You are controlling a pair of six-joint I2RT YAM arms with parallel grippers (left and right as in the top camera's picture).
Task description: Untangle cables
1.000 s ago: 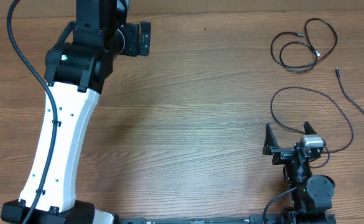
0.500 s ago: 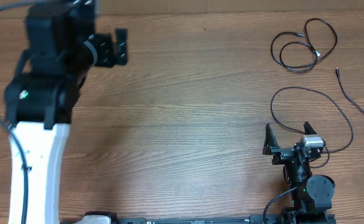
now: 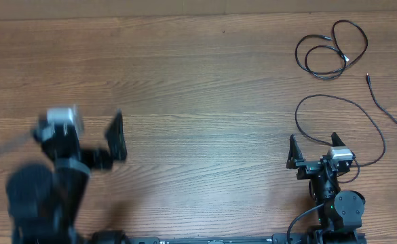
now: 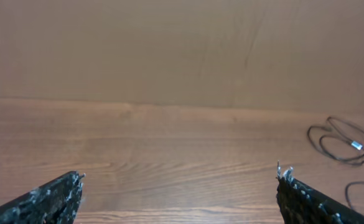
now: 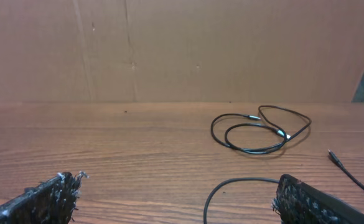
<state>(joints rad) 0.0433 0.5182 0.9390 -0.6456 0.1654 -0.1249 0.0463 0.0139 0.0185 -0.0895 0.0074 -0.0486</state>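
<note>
- No text, label, brand, number or sign can be read in any view.
- The bench [image 3: 205, 102] shows wood grain and thin black cables.

This looks like a robotics lab or test bench rather than a home or shop. Two robot arms, the left arm [image 3: 55, 183] and the right arm [image 3: 337, 203], stand at the near edge of a wood-grain table [image 3: 205, 115]. A plain brown board wall [image 5: 169, 50] closes off the far side of the table, and thin black cables [image 3: 330, 53] lie spread on its surface as test pieces.
</note>
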